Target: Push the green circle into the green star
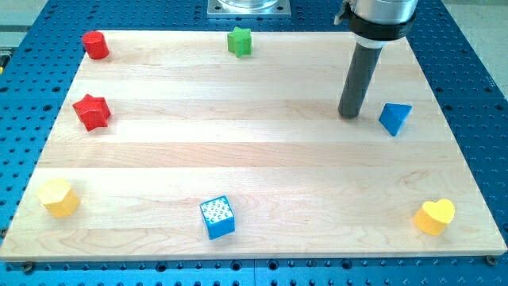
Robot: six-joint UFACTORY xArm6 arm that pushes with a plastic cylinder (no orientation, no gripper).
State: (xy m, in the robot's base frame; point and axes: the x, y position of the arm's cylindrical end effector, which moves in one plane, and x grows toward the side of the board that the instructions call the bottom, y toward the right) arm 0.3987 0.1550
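Observation:
The green star (239,40) sits near the board's top edge, a little left of the middle. No green circle shows anywhere in the camera view. My tip (350,116) rests on the board at the upper right, far to the right of and below the green star. It stands just left of a blue triangle (394,117), with a small gap between them.
A red block (95,44) lies at the top left and a red star (92,111) below it. A yellow hexagon (59,197) is at the bottom left, a blue cube (217,217) at the bottom middle, and a yellow heart (435,216) at the bottom right.

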